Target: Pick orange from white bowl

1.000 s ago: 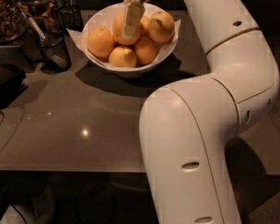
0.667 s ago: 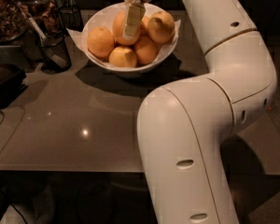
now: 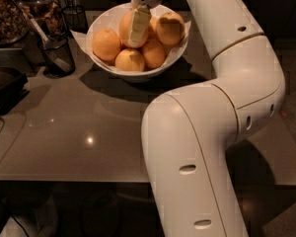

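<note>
The white bowl (image 3: 154, 70) stands at the back of the table and holds several orange fruits on white paper lining. The orange (image 3: 124, 29), the tallest fruit, sits in the bowl's middle. My gripper (image 3: 138, 26) reaches down from above and sits right on this orange, covering its front. A rounder orange (image 3: 170, 27) lies to its right, and others lie at the left (image 3: 106, 44) and the front (image 3: 130, 60).
A black mesh cup (image 3: 56, 54) with a utensil stands left of the bowl. A container of brown food (image 3: 10, 15) is at the back left, and a dark object (image 3: 5, 85) is at the left edge. My white arm (image 3: 207, 132) fills the right half.
My gripper stays at the same orange in the bowl. The arm's lower link has shifted slightly to the left. The fruits have not moved.
</note>
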Controlling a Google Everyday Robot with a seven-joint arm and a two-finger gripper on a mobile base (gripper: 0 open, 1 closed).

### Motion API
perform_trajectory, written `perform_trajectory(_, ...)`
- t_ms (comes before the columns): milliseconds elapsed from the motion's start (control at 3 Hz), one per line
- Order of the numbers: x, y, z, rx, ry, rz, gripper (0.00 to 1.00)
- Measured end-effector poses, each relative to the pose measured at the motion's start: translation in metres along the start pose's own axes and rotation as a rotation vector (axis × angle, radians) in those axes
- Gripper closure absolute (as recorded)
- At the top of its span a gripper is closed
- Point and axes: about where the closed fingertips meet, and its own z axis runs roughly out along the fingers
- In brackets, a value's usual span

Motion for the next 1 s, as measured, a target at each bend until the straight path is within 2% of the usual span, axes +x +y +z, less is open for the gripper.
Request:
perform_trajectory(333, 0.0026, 0.0003, 0.0064, -0.011, 0.000, 0.012, 0.16)
perform_trajectory(667, 0.0031, -0.0055, 0.0031, 0.018, 0.003, 0.013, 0.35)
perform_trajectory(1000, 0.0014, -0.0072, 0.0001, 0.032, 0.005, 0.008, 0.58)
